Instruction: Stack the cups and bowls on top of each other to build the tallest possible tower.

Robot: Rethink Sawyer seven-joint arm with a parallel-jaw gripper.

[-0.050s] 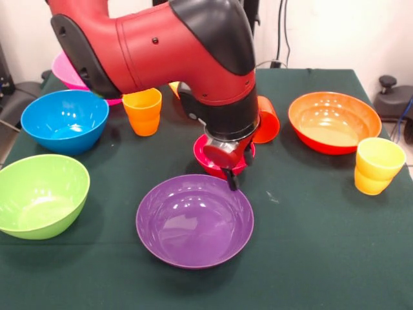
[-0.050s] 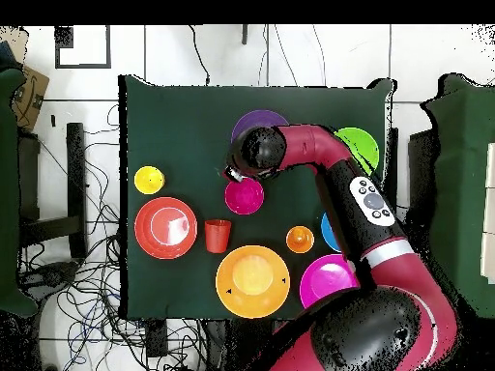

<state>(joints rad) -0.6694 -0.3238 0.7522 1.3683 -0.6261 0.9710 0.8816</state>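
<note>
Your red and black arm reached down at the centre of the front frame, its claw poised at the near rim of the small magenta bowl; the claw was open. Just below it sat the wide purple bowl. At left stood the blue bowl and, lower, the green bowl, with the pink bowl partly behind the arm at upper left. The ribbed orange cup stood upright near the blue bowl. A red-orange cup lay tipped on its side right of the arm. At right sat the orange-red bowl, and the yellow cup just below it. From overhead, an orange bowl lay at the lower centre of the green surface. Nothing was stacked.
</note>
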